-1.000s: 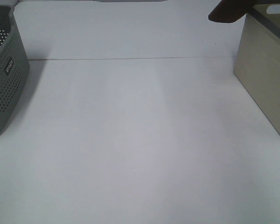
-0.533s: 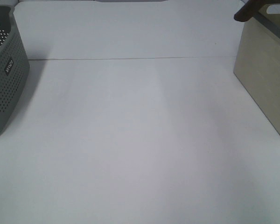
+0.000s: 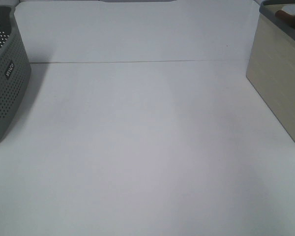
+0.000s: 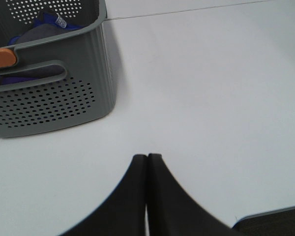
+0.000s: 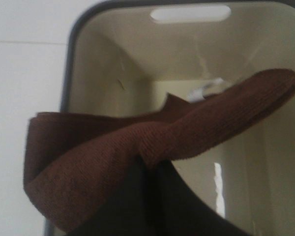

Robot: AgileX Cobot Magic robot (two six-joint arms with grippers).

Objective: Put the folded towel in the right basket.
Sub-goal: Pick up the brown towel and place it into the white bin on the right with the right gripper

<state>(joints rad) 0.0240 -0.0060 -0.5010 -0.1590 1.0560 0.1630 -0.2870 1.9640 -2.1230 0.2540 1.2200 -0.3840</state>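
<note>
The folded brown towel (image 5: 152,142) hangs from my right gripper (image 5: 150,169), which is shut on it and holds it over the open beige right basket (image 5: 113,73). In the high view only a sliver of the towel (image 3: 291,14) shows above the basket (image 3: 278,78) at the far right. The right gripper itself is out of the high view. My left gripper (image 4: 147,162) is shut and empty, well above the white table beside the grey basket (image 4: 54,98).
The grey perforated basket (image 3: 5,83) stands at the left table edge and holds blue and grey cloth (image 4: 49,22). A seam line (image 3: 137,62) crosses the white table at the back.
The brown towel has moved to the right, from beside the beige basket's far-left corner to over its inside. The left arm has not moved.
</note>
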